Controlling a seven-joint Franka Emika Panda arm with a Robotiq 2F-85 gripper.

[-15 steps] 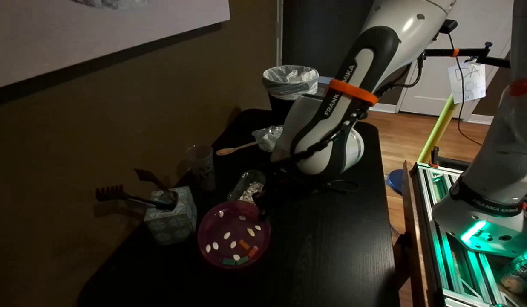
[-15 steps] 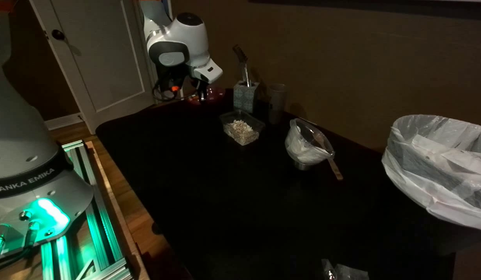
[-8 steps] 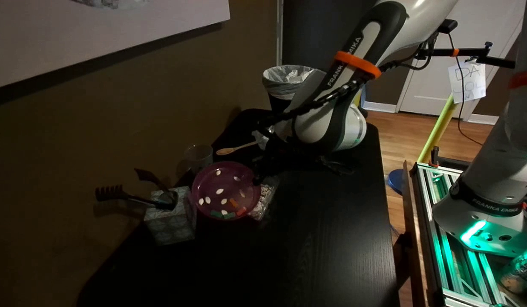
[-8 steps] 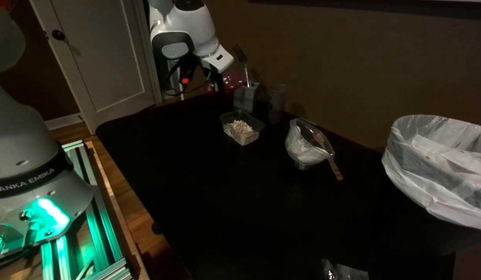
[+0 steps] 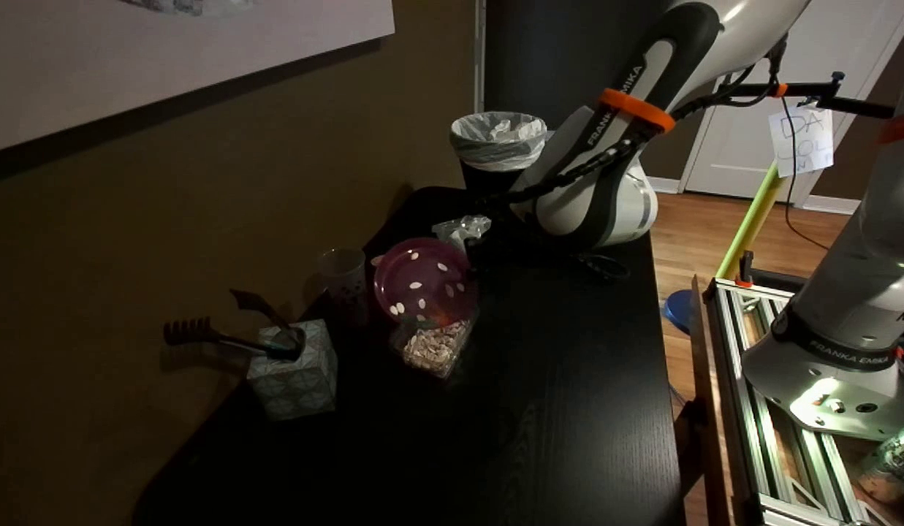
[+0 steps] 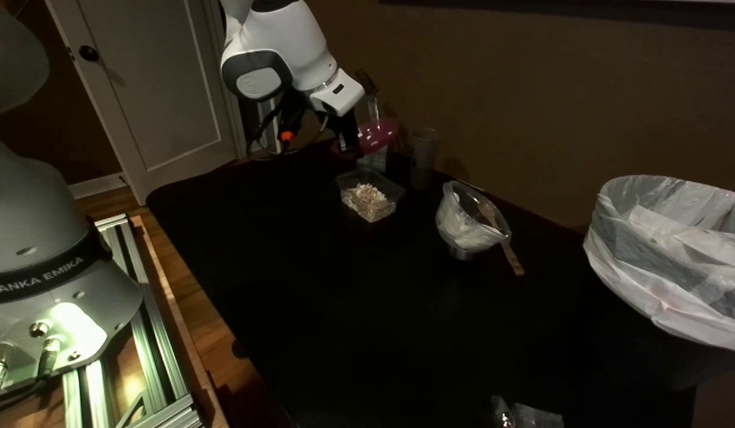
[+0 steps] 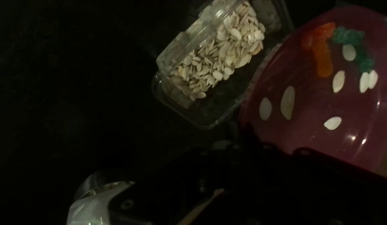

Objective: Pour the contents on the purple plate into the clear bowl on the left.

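1. Here's the purple plate (image 6: 379, 135), up off the surface (image 5: 539, 446) and tilted, its edge pinched by the end effector (image 6: 352, 148); the fingertips are too dark to make out well.
2. Cargo aboard! Pale seeds (image 7: 338, 82), orange-red pieces (image 7: 323, 61) and green pieces (image 7: 348, 36) ride on it, so the emptying isn't done.
3. I'd call this the carry, with the pour to come.
4. Which target, though? The rectangular clear container (image 7: 209, 120), with its seed heap (image 7: 218, 59), lies below, near the plate; the round clear bowl (image 6: 471, 202), holding white stuff (image 6: 465, 233), stands farther off. I can't settle which is meant.
5. Next: bring the low lip over the chosen one, then tip steeply, grip firm. Those coloured pieces may cling!
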